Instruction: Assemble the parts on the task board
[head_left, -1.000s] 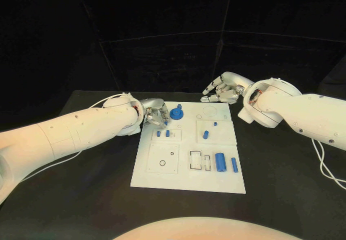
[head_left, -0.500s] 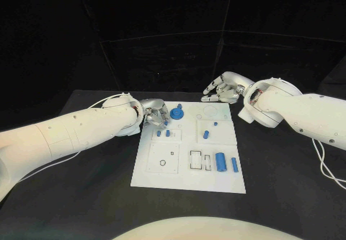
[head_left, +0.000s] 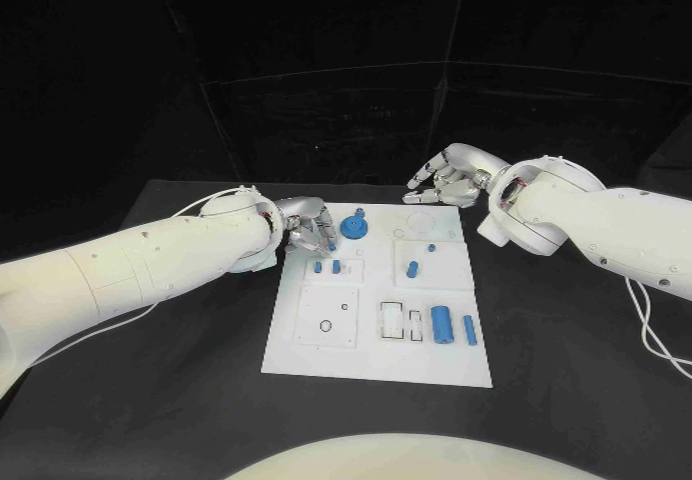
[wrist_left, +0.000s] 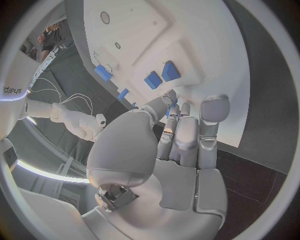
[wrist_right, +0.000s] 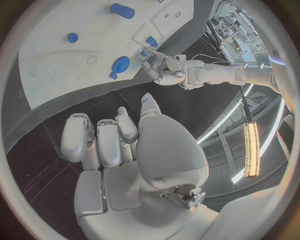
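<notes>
The task board (head_left: 378, 355) lay in the middle of the black desk (head_left: 173, 400), its long side running from the lower centre of the frame toward the upper centre. The left hand (head_left: 307, 232) sat at the board's upper left corner, its fingers (wrist_left: 210, 112) curled in over the board edge, just beside a blue gear (head_left: 355, 229); whether they pinched any part I could not tell. Two small blue pegs (head_left: 326, 267) stood right below that hand. A short blue peg (head_left: 413, 268) lay in the upper right panel, and a thick blue cylinder (head_left: 441, 324) with a thinner one (head_left: 469, 329) lay at lower right. The right hand (head_left: 450, 180) hovered off the board's upper right corner, fingers (wrist_right: 99, 140) loosely spread, holding nothing.
</notes>
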